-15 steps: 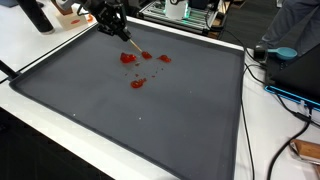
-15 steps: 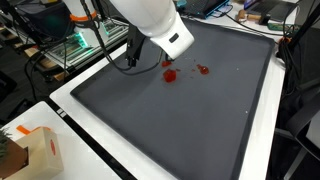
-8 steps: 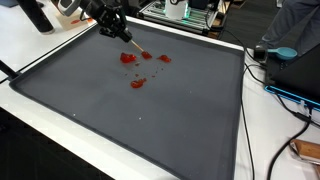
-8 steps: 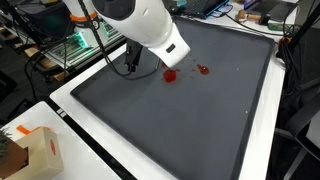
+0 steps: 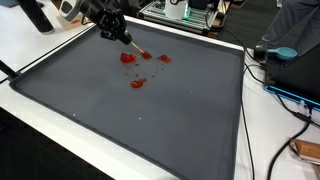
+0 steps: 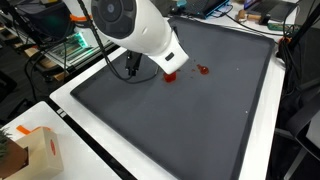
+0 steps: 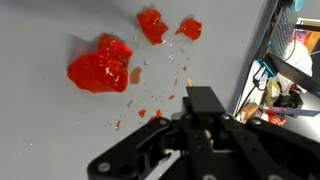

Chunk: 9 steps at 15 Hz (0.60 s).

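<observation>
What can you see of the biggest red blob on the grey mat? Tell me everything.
The biggest red blob looks glossy, wet and jelly-like, a lumpy mass with ragged edges, lying flat on the grey mat. Two smaller red blobs sit apart from it, and red flecks trail toward the gripper, shut on a thin stick; neither touches it.

Mat point(image 5: 130, 125) lies on the table point(image 5: 45, 45) and covers most of it. In an exterior view I read the blob cluster point(image 5: 128, 58) on the mat's far part, left of ctr. One blob point(image 5: 137, 83) lies nearer than the rest. Gripper point(image 5: 112, 28) sits just behind the cluster's left end, and the stick point(image 5: 131, 45) in it points toward the cluster. Wrist view: large blob point(image 7: 100, 65) lies left of two small pieces point(image 7: 152, 25). Box point(image 6: 40, 150) stands on the table off the mat's far-left corner. Cables point(image 5: 262, 110) run right of the mat.
</observation>
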Motion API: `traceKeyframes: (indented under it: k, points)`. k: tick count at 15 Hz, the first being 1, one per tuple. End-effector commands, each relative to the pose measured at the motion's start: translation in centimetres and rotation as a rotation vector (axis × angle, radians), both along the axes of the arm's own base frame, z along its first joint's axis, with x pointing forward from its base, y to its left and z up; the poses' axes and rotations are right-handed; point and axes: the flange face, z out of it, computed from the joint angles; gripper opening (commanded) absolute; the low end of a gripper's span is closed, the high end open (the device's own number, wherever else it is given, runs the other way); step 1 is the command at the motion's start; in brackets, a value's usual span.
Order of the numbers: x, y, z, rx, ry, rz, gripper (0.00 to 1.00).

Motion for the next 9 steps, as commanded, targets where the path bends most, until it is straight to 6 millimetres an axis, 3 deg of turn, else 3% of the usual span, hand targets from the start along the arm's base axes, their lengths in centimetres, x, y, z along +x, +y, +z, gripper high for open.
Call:
traceKeyframes:
  k: [1, 9]
  points:
    - [0.4, -0.4, -0.4, 0.029, 0.024, -0.039, 0.03]
    - [1.2, -1.0, 0.7, -0.069, 0.067, -0.146, 0.03]
